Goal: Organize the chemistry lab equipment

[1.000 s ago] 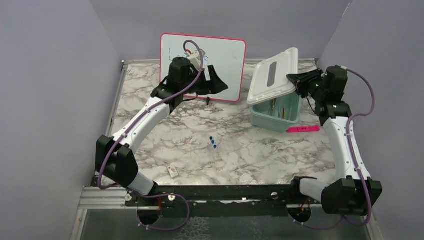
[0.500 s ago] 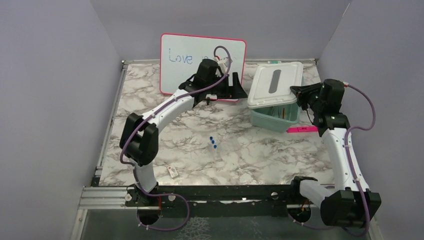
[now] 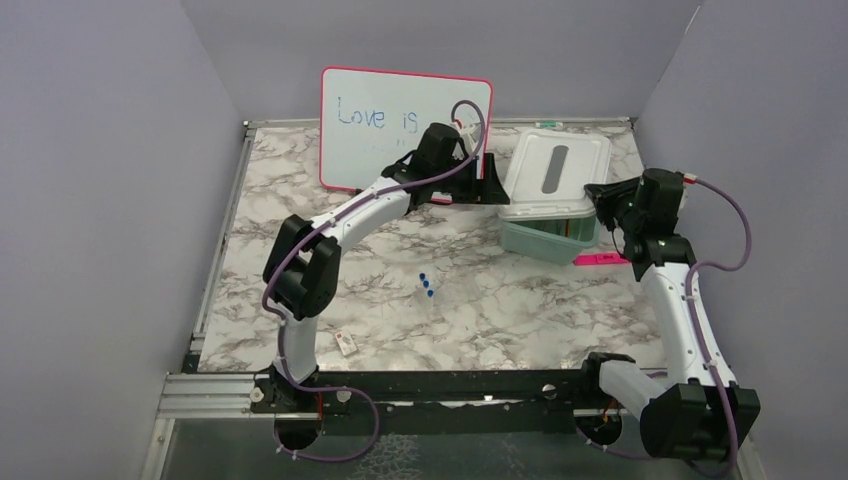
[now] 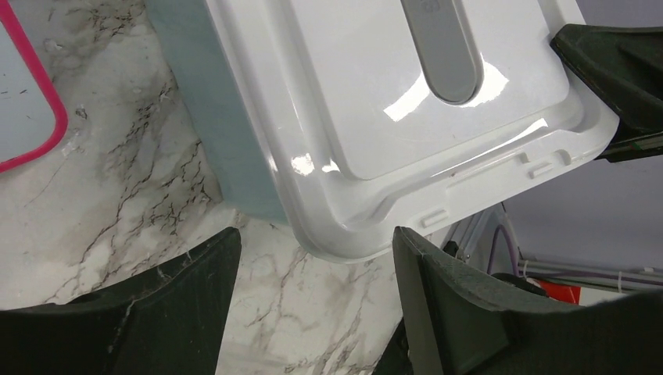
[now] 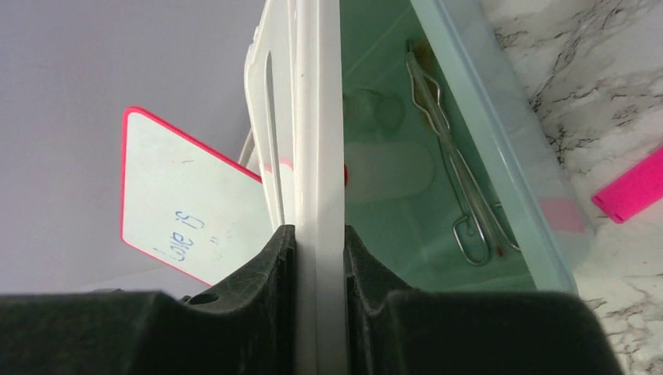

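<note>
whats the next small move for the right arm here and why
Probably ease the right gripper down so the white lid seats flat on the teal bin. The jaws pinch the lid's edge, the lid looks tilted and overhangs the bin's corner, and the open left gripper sits at that corner.

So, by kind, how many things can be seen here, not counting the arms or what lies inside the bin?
Pink-framed whiteboard: 1
Pink marker: 1
Teal bin: 1
White lid: 1
Blue-capped tubes: 3
Small white item: 1
Green-and-white marker: 1
Total: 9
</note>
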Controlling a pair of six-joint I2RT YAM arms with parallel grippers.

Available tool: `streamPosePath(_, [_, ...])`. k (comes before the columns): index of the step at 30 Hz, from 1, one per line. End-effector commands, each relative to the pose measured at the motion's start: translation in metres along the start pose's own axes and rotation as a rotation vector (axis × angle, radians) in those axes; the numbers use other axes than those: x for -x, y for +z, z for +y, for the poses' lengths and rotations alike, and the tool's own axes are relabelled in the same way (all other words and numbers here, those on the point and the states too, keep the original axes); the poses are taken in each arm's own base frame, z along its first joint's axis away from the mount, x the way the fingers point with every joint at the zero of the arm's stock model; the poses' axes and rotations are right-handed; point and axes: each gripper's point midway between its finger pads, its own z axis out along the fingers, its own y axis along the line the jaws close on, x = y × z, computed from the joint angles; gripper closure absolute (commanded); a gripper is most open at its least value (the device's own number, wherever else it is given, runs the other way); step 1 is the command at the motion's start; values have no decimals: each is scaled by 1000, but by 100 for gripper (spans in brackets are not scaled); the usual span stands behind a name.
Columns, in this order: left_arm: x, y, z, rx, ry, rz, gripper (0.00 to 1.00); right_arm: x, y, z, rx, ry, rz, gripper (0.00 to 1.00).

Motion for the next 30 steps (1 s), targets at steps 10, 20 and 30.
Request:
streamPosePath(10, [-18,15,7,15,11,58,32,9,1,-87,-333,-218,-65,51])
streamPosePath(20, [-22,18,14,40,18,76,33,10,-4,-92,-363,-323,-31,38])
streamPosePath(30, [-22,22,17,46,17,82,36,-6,9,-100,-372,-479,127,42])
